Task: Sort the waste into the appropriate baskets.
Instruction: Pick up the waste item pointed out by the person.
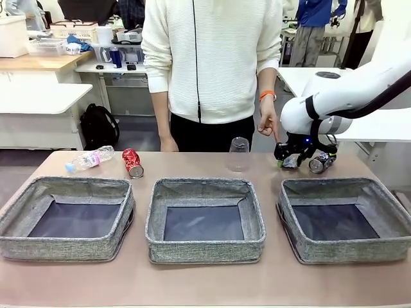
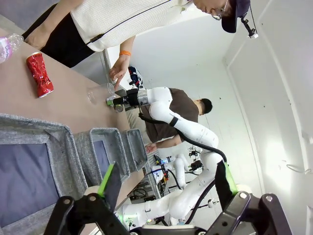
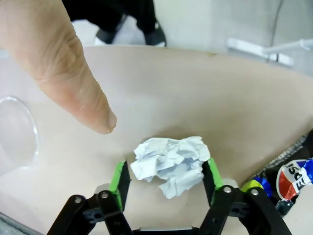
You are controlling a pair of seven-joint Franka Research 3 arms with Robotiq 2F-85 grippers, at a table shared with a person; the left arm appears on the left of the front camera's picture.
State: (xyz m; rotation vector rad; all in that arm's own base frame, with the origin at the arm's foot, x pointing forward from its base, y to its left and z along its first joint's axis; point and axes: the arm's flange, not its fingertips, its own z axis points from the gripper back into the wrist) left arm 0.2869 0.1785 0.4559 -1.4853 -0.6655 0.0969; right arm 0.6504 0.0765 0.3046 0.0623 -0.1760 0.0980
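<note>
My right gripper (image 1: 289,159) is down on the table behind the right basket (image 1: 350,250). Its closing jaws stand on either side of a small crumpled white scrap (image 3: 168,164), with the green pads close to the scrap's edges. A dark blue-black can (image 1: 320,162) lies just to its right. A person's hand (image 1: 268,125) points a finger (image 3: 73,83) down at the scrap. A clear plastic cup (image 1: 239,154) stands upside down behind the middle basket (image 1: 204,249). The crushed red can (image 1: 132,162) and the clear bottle (image 1: 90,158) lie behind the left basket (image 1: 64,247). My left gripper (image 2: 166,183) hangs open in the air, holding nothing.
The three grey baskets stand in a row along the near half of the table, and I see nothing inside them. The person stands at the far edge, behind the middle basket. Bare tabletop lies in front of the baskets.
</note>
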